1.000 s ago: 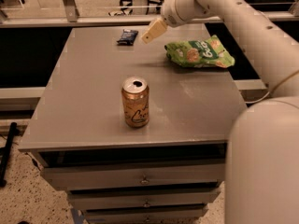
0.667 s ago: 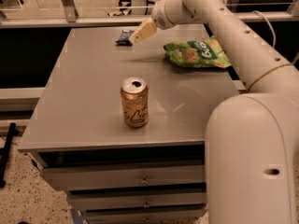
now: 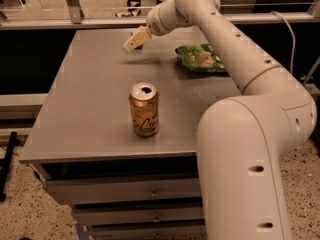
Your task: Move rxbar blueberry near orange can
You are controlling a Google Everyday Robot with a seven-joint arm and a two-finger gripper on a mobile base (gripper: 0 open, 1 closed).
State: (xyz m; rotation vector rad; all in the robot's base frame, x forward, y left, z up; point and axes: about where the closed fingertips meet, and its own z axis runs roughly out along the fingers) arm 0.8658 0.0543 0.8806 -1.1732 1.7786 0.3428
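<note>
The orange can (image 3: 144,110) stands upright on the grey table (image 3: 90,99), near the front middle, its tab opening facing up. My gripper (image 3: 136,39) is at the far middle of the table, low over the spot where the dark blue rxbar lay in the earlier frames. The rxbar blueberry barely shows now; the gripper covers most of that spot. The gripper is well behind the can, with bare tabletop between them. My arm reaches in from the right and arches over the back of the table.
A green chip bag (image 3: 200,58) lies at the back right of the table, right of the gripper. A metal rail (image 3: 75,20) runs behind the table's far edge. Drawers (image 3: 125,189) sit under the front edge. My base (image 3: 245,174) fills the right foreground.
The gripper has moved left and down, from beside the rxbar to over it. The bar, visible before, is now mostly hidden. The can and chip bag have not moved.
</note>
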